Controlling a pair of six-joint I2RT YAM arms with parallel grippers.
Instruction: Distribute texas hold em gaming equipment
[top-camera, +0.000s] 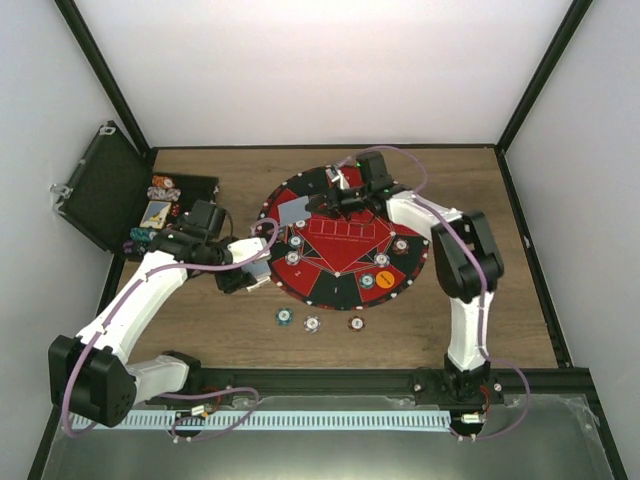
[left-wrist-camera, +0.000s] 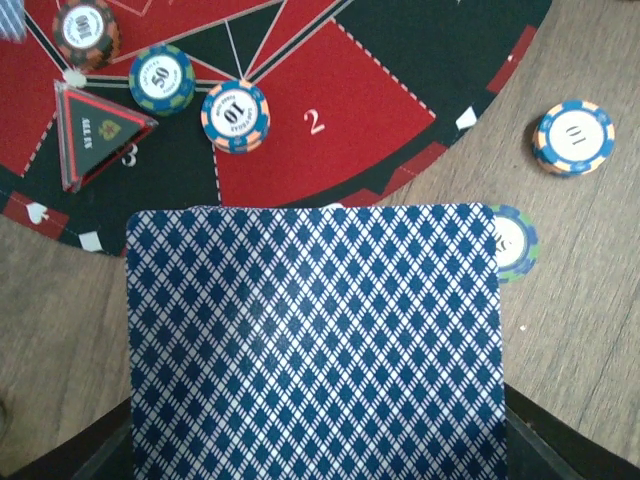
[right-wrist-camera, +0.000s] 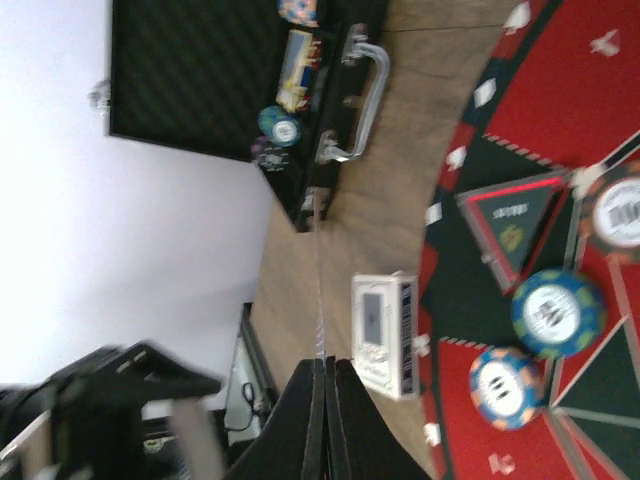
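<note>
Presently, dealing is judged in hand: the blue-backed card deck is pinched by the left gripper at the rim of the round mat, the right gripper is held pressed together over it, and one card must next be parted off.

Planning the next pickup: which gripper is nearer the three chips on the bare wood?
Left. The left gripper, holding cards, is at the near-left edge of the mat, just beyond the chips; the right gripper is over the mat's far side.
</note>
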